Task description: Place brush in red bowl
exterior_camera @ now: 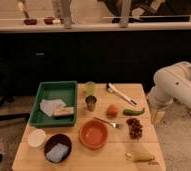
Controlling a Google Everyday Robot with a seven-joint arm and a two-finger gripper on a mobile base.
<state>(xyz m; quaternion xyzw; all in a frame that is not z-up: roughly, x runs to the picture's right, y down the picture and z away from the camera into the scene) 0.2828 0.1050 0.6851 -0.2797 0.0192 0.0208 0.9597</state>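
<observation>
The brush (121, 93) lies on the wooden table (24, 159) at the back right, its whitish handle running diagonally and its dark head toward the front right. The red bowl (94, 134) sits empty at the front middle of the table. My white arm (175, 86) comes in from the right. My gripper (157, 116) hangs at the table's right edge, to the right of and nearer than the brush, apart from it and from the bowl.
A green tray (53, 91) at the left holds a tan block (64, 111) and a white cloth. A fork (108, 122), metal cup (91, 103), yellow-green cup (90, 88), orange fruit (112, 110), green vegetable (133, 111), grapes (135, 128), banana (140, 157), maroon bowl with blue sponge (57, 147) and white bowl (37, 137) stand around.
</observation>
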